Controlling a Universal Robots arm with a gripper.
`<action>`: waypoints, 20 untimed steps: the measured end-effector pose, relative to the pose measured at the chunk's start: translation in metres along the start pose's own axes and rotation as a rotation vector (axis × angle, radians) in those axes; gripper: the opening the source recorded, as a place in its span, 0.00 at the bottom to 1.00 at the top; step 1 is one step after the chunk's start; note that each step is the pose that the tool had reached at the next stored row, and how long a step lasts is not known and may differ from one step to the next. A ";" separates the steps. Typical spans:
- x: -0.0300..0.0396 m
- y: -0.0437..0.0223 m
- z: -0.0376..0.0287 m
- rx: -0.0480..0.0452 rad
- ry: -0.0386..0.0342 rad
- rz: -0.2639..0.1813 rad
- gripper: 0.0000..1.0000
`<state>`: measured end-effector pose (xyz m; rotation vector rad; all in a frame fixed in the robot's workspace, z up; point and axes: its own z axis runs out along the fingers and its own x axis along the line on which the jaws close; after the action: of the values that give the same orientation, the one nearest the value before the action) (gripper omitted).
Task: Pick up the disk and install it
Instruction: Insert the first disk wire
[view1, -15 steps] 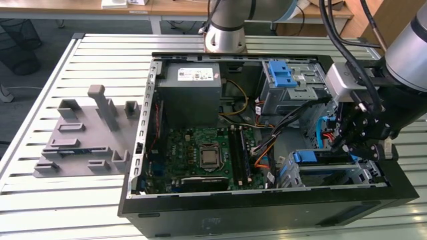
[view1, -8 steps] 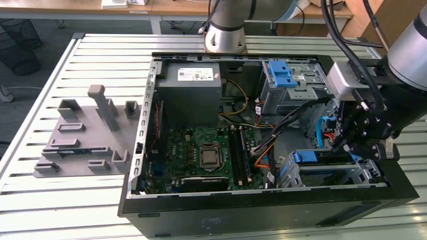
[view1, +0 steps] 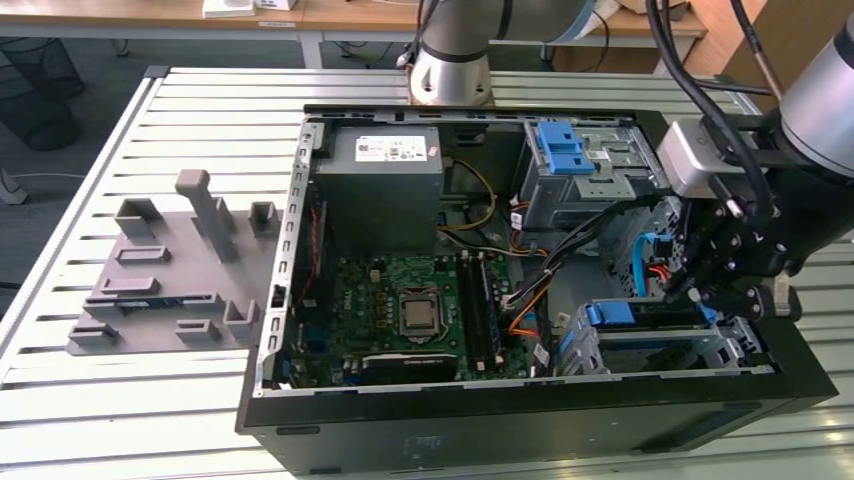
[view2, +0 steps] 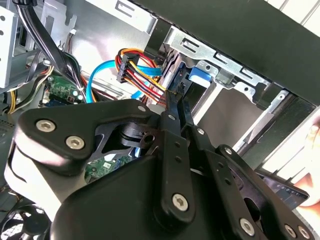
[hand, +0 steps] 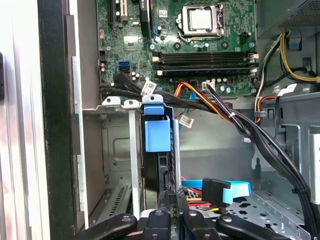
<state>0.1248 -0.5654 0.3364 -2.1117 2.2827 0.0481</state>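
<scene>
The open black desktop computer case (view1: 534, 420) lies on its side on the slatted metal counter (view1: 80, 400), its green motherboard (view1: 400, 300) facing up. The black robot gripper (view1: 714, 285) hangs over the drive cage corner at the exterior view's right. In both wrist views its slim black fingers (view2: 172, 107) stand close together, shut at the edge of the disk (hand: 159, 150), a flat drive standing on edge in its bright blue plastic frame. The disk sits down in the silver metal drive cage (hand: 117, 150), between the cage's thin upright walls, with its blue tab uppermost toward the motherboard.

Things crowd the spot. A bundle of black cables (hand: 260, 140) sweeps past just beside the cage, orange, red and yellow power wires (view2: 142, 75) end in a black plug close to the fingertips, and a light blue flat data cable (hand: 230, 190) lies on the case floor near the fingers. A grey power supply box (view1: 384, 165) sits at the far end of the case, with a second blue-latched bay (view1: 567, 150) next to it. A grey plastic fixture block (view1: 167, 270) rests on the counter at the exterior view's left, well apart.
</scene>
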 end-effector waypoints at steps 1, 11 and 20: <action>0.0000 -0.0006 0.0000 -0.0046 0.0003 0.001 0.16; 0.0006 -0.0028 0.0023 -0.0156 0.0012 0.007 0.16; 0.0006 -0.0052 0.0025 -0.0208 0.0014 0.012 0.16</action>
<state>0.1299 -0.5662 0.3339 -2.1086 2.3058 0.0709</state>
